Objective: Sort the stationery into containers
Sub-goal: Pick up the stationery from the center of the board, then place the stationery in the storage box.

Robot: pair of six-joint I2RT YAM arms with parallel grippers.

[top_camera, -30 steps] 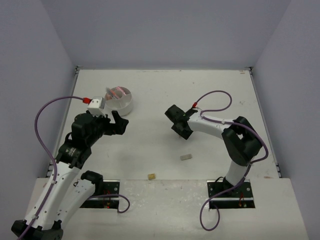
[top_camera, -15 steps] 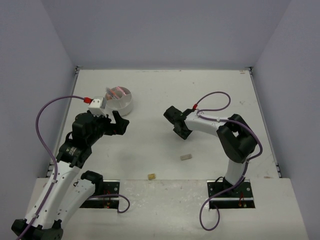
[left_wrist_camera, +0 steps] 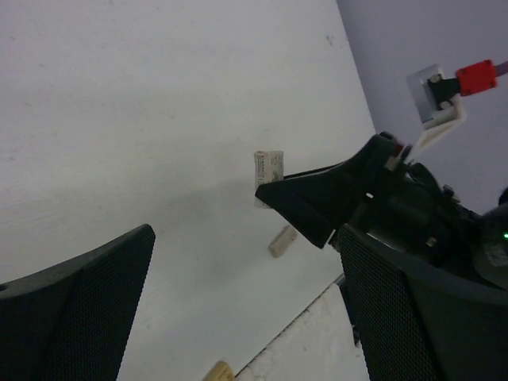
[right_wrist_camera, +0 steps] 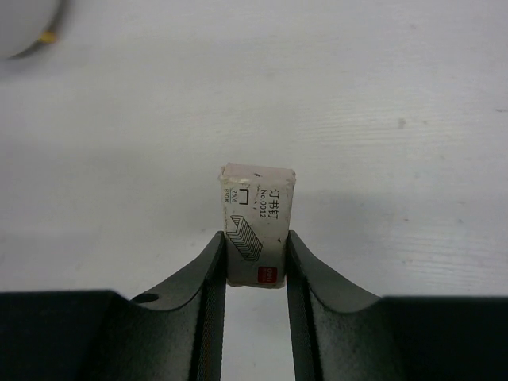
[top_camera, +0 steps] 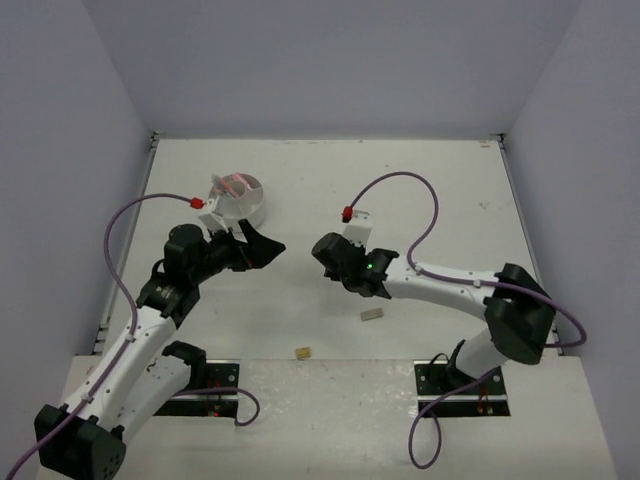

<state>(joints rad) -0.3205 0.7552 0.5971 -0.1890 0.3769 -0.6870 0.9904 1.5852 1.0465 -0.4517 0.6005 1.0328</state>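
Note:
My right gripper (right_wrist_camera: 255,236) is shut on a small white staple box (right_wrist_camera: 257,208), one jaw pressed to each long side. The box (left_wrist_camera: 268,167) is held above the table and sticks out past the fingertips. From above the right gripper (top_camera: 328,252) sits at mid-table and hides the box. To its left my left gripper (top_camera: 262,246) hangs open with nothing in it. The round white tub (top_camera: 240,200), holding pink items, stands behind the left arm. A beige eraser (top_camera: 372,314) and a tan eraser (top_camera: 301,352) lie near the front edge.
Both erasers also show in the left wrist view, the beige eraser (left_wrist_camera: 282,240) and the tan eraser (left_wrist_camera: 216,371) by the table's front lip. Purple cables loop over both arms. A rounded white edge (right_wrist_camera: 24,24) fills the right wrist view's top left corner.
The right arm has stretched leftward and higher, and its jaws have closed onto the staple box. The left gripper has swung right toward the table's middle, staying open.

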